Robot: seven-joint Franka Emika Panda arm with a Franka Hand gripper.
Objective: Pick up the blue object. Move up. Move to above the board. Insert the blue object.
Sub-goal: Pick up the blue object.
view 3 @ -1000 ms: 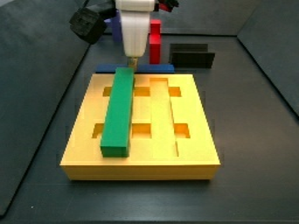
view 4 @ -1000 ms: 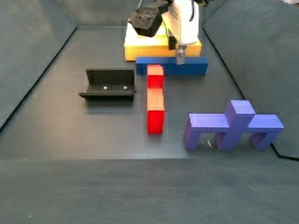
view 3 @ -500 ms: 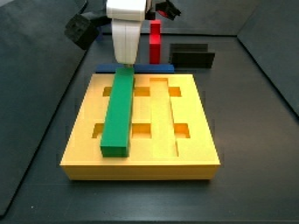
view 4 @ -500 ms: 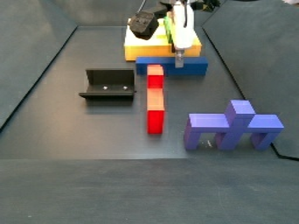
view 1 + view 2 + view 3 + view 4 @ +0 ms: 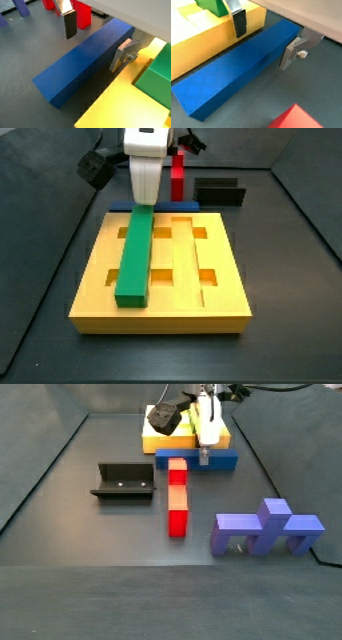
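Observation:
The blue object [image 5: 77, 67] is a long dark-blue bar lying flat on the grey floor, a small gap away from the end of the yellow board [image 5: 120, 107]. In both wrist views my gripper [image 5: 95, 42] [image 5: 264, 42] is open and straddles the bar, one finger on each long side, with gaps showing. In a side view the gripper [image 5: 144, 196] hangs low just behind the board [image 5: 201, 278], with the blue object [image 5: 187, 204] showing beside it. The blue object [image 5: 198, 463], gripper [image 5: 205, 452] and board [image 5: 155, 439] also show in a side view.
A green bar [image 5: 136, 253] lies in the board's left groove. A red bar [image 5: 177, 494] lies on the floor, one end near the blue object. The fixture [image 5: 123, 481] stands beside it, and a purple-blue pronged block [image 5: 267, 527] sits further off. Dark walls enclose the floor.
The gripper has shifted slightly sideways and come a little lower around the blue bar. Since half a second ago it has barely moved. The bar has not moved.

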